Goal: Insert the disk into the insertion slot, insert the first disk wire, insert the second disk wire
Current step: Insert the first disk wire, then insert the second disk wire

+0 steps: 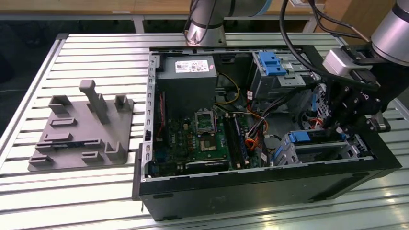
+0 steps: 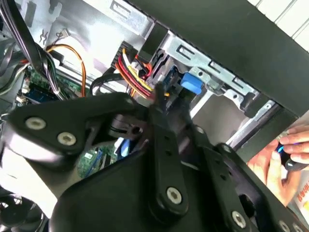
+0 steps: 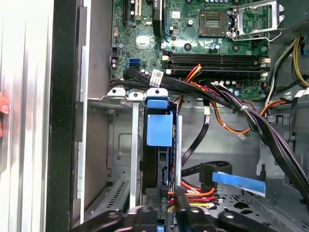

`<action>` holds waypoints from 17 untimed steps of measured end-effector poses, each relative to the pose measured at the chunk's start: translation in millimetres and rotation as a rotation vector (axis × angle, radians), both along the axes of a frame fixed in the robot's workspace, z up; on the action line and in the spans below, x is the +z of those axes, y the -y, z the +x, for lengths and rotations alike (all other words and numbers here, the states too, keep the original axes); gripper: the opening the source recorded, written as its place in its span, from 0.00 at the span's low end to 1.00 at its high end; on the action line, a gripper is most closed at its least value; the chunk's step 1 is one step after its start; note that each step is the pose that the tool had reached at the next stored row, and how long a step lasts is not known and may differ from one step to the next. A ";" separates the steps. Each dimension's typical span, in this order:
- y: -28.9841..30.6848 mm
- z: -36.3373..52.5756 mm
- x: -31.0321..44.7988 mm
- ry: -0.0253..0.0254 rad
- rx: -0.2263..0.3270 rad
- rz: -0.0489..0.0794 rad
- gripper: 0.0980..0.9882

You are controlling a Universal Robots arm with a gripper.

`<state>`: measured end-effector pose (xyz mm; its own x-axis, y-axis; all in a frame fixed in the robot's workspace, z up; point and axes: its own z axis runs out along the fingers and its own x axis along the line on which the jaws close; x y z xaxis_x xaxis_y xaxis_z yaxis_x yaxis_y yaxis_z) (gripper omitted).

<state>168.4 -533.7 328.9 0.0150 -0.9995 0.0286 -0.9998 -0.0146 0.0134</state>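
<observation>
- The black 2-finger gripper (image 3: 171, 202) is pinched narrow, apparently on the plug of 1 red-yellow-black disk wire (image 3: 197, 195), probably to press it home.
- The silver disk (image 3: 159, 130), in its blue plastic carrier, sits seated in the low silver sheet-metal insertion slot (image 3: 123, 145), its rear facing the gripper.

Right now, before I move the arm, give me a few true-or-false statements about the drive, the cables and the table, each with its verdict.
1. The drive in its blue frame sits in the low metal cage. True.
2. The grey fixture lies to the exterior view's right of the computer case. False: it lies to the left.
3. A bundle of red, yellow and orange wires runs right beside the pincer. True.
4. The black cable with the blue tab is plugged into the drive. False: its end lies on the case floor, apart from the drive.
</observation>
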 end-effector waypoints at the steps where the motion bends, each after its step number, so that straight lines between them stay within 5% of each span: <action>1: 0.0 0.0 2.3 0.0000 0.000 0.000 0.22; 3: 0.0 0.0 8.8 0.0000 0.000 0.000 0.30; 10: -0.8 0.1 40.4 0.0001 -0.004 0.000 0.30; 11: -1.2 1.2 56.2 0.0001 -0.005 0.000 0.30; 17: -2.1 1.3 57.0 0.0001 -0.005 0.000 0.30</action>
